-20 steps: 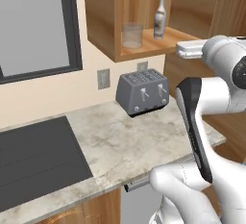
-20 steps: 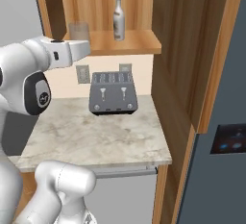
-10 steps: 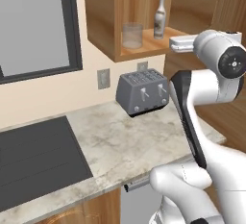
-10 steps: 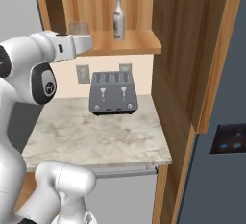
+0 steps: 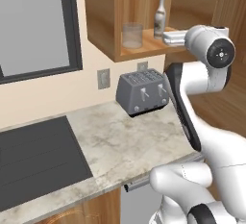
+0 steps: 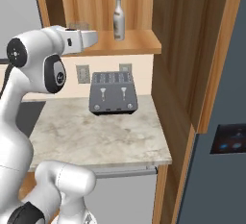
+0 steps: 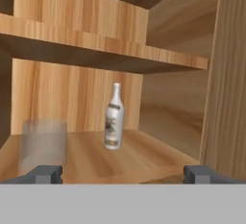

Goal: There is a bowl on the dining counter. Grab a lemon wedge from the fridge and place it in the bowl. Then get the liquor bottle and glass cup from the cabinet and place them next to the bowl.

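Claw (image 7: 123, 174) open, empty, at cabinet (image 7: 211, 98) mouth. Liquor bottle (image 7: 113, 117) stands upright straight ahead, slightly left of centre; glass cup (image 7: 44, 143) nearer, far left.

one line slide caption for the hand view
Open gripper faces the cabinet shelf, liquor bottle ahead, glass cup beside it.

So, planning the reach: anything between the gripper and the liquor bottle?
No. In the hand view, bare shelf lies between the open gripper and the liquor bottle.
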Motion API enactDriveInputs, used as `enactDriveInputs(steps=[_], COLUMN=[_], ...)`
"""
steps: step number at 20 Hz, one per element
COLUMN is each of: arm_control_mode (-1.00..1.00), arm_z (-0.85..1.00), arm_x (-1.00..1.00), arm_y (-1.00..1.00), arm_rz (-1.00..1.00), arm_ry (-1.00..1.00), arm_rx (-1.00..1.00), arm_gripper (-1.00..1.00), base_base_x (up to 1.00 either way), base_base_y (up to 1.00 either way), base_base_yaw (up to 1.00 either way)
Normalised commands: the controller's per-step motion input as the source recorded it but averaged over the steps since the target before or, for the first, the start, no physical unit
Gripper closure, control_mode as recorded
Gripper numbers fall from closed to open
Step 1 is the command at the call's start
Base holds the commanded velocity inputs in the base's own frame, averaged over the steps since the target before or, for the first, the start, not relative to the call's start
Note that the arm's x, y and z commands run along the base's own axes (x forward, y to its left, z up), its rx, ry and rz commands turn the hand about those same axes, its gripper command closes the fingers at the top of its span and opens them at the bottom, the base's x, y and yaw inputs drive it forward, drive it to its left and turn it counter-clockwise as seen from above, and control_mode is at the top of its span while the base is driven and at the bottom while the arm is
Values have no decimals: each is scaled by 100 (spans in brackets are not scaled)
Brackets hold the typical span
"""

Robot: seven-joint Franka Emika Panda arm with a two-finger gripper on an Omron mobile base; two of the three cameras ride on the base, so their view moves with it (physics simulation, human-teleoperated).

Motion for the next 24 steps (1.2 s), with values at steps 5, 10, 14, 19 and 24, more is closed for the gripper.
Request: enactDriveInputs(steps=[5, 10, 14, 19, 24], arm_control_mode=[-100, -100, -100, -100, -100], arm_z=[0, 1, 9, 11, 14], arm_x=[44, 44, 43, 45, 39], arm_y=[0, 0, 0, 0, 0], arm_rz=[4, 3, 2, 2, 3], arm_ry=[0, 0, 0, 0, 0], arm_rx=[3, 3, 0, 0, 0], arm_gripper=[-100, -100, -100, -100, -100], base_base_x=[0, 0, 0, 0, 0], base_base_y=[0, 0, 0, 0, 0], base_base_yaw=[0, 0, 0, 0, 0])
